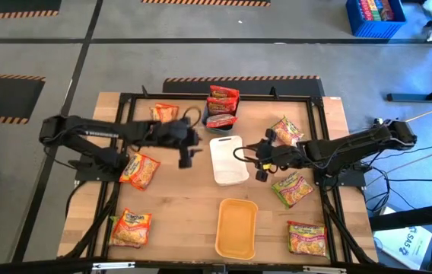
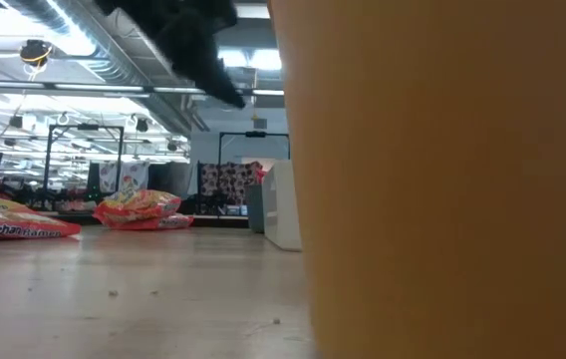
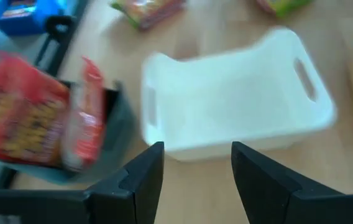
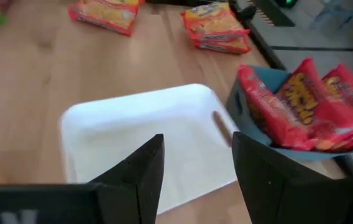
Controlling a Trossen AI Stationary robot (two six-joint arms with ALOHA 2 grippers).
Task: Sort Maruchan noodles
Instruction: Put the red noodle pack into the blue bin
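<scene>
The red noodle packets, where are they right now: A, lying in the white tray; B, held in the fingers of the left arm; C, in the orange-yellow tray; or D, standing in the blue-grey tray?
D: the red noodle packets stand in the blue-grey tray, while the white tray and the orange-yellow tray hold nothing.

Overhead camera looks straight down on my table; the low one sits close behind the orange tray (image 2: 442, 179) — both my wrist cameras share the white tray (image 3: 232, 99).

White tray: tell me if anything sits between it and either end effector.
Nothing visible does. Both the left end effector and the right end effector face the empty white tray with open jaws and bare table between.
</scene>
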